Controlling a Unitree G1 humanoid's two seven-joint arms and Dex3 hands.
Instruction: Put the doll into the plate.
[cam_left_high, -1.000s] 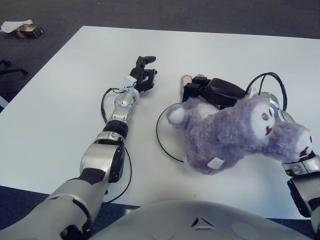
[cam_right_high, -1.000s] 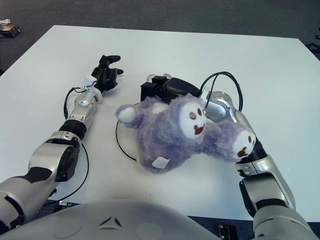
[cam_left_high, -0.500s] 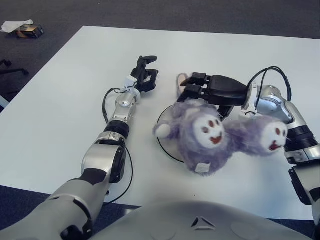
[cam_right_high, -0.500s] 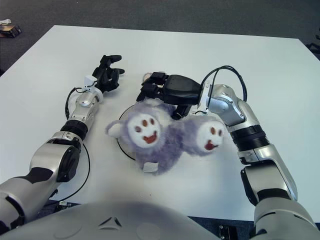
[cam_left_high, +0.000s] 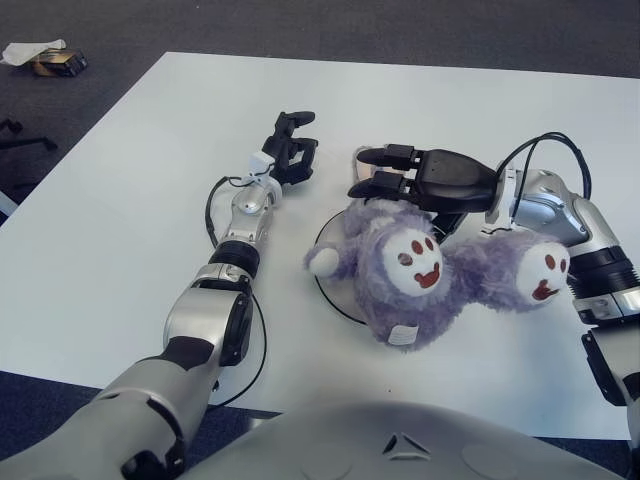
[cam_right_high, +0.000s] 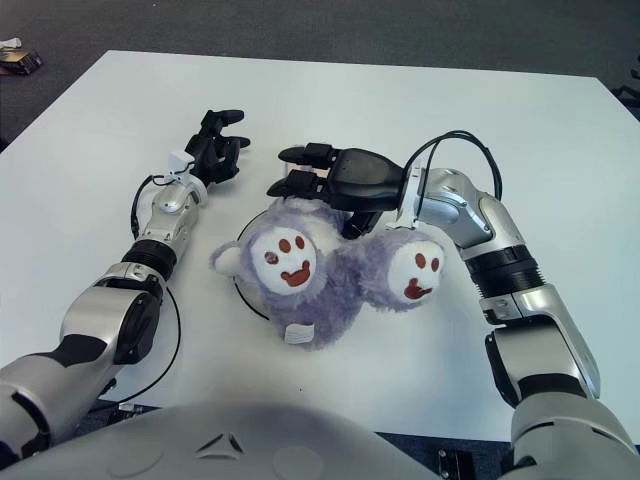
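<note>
A fluffy purple doll with white paw soles marked in red lies on a white plate with a dark rim, covering most of it. One of its feet spills over to the right onto the table. My right hand hovers just behind and above the doll, black fingers spread and holding nothing. Further left on the table, my left hand shows beside the plate's far left side.
The white table extends around the plate. Black cables loop at my right wrist and along my left forearm. Small items lie on the dark floor at the far left.
My right hand let go of the doll, which dropped onto the plate and rolled soles-up. The hand then rose slightly with fingers spread. My left arm stayed put.
</note>
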